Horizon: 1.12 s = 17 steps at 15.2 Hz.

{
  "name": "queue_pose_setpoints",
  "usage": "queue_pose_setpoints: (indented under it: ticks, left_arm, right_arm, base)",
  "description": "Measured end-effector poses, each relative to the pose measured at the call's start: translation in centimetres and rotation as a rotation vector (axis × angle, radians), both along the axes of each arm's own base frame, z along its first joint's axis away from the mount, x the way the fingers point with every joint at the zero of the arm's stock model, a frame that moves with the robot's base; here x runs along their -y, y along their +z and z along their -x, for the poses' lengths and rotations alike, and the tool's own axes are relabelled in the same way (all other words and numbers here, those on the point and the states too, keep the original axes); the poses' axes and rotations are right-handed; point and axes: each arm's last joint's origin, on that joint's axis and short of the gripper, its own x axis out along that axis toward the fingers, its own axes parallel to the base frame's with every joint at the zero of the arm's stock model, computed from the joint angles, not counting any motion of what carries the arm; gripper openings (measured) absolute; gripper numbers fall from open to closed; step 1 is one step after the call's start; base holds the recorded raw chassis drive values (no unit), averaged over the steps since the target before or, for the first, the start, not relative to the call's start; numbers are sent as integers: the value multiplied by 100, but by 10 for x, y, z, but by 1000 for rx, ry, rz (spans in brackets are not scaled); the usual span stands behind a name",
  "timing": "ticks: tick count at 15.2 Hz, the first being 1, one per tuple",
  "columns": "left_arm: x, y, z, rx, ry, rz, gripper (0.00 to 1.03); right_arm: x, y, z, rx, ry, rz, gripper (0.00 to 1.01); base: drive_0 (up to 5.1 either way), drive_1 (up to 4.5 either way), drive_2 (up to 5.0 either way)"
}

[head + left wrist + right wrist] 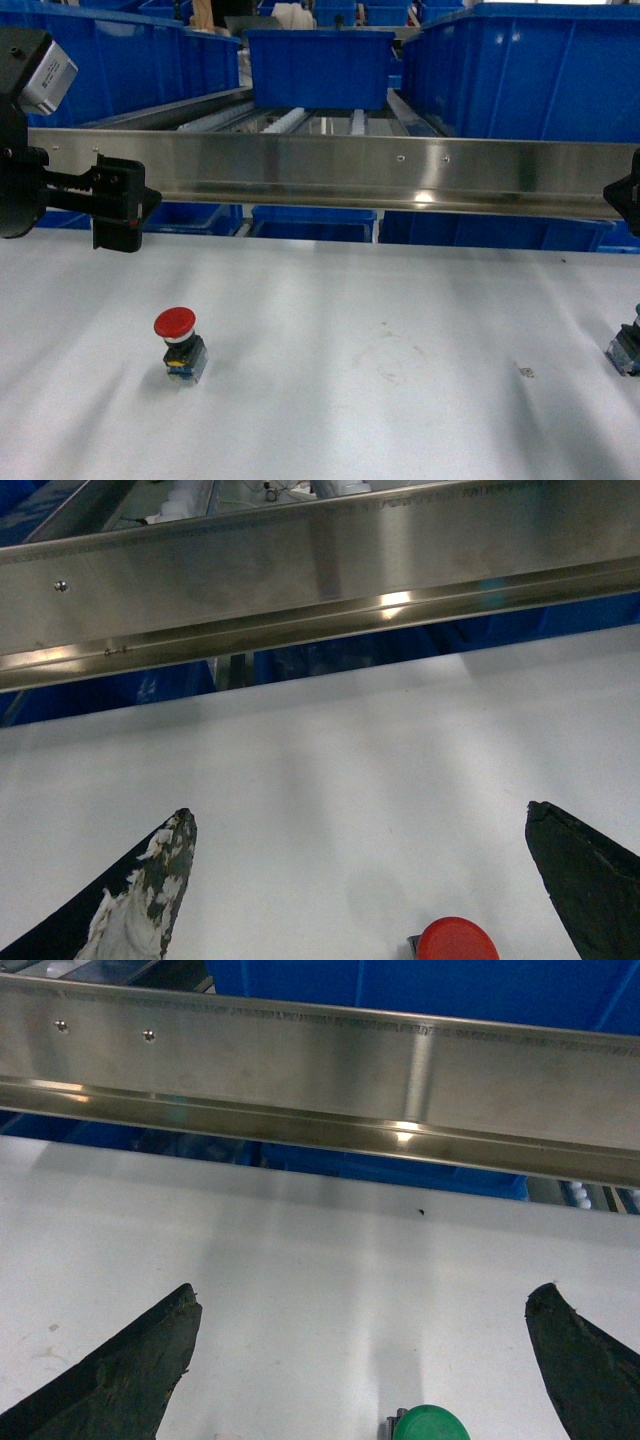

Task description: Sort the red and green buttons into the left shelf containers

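The red button stands upright on the white table, left of centre, on its dark body. Its red cap shows at the bottom edge of the left wrist view, between the wide-apart fingers of my open left gripper, nearer the right finger. In the head view the left gripper hangs above and behind it. The green button sits low between the spread fingers of my open right gripper; only its body shows at the head view's right edge. A left blue bin stands on the shelf.
A steel shelf rail runs across just behind the table's far edge. More blue bins stand at the centre and right of the roller shelf, and others sit below the rail.
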Motion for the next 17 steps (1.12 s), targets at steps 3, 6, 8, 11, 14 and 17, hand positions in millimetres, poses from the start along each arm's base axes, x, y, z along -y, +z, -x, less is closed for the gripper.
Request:
queue_pose_setpoints:
  ticks: [3, 6, 8, 11, 14, 17]
  left_arm:
    - [0, 0, 0, 0, 0, 0, 98]
    - [0, 0, 0, 0, -1, -2, 98]
    - [0, 0, 0, 0, -2, -2, 98]
    - [0, 0, 0, 1, -2, -2, 98]
    - [0, 0, 0, 0, -2, -3, 98]
    - [0, 0, 0, 1, -3, -5, 98]
  right_arm:
    - [0, 0, 0, 0, 1, 0, 98]
    - [-4, -2, -3, 4, 25, 24, 98]
    - [-3, -11, -15, -43, 36, 44, 98]
    - [5, -16, -42, -89, 25, 82, 98]
    - [23, -29, -57, -275, -2, 102, 98]
    - [39, -51, -58, -441, -39, 73, 98]
  base:
    - [0, 0, 0]
    - [0, 0, 0]
    - [0, 0, 0]
    - [0, 0, 0]
    - [0, 0, 0]
    - [0, 0, 0]
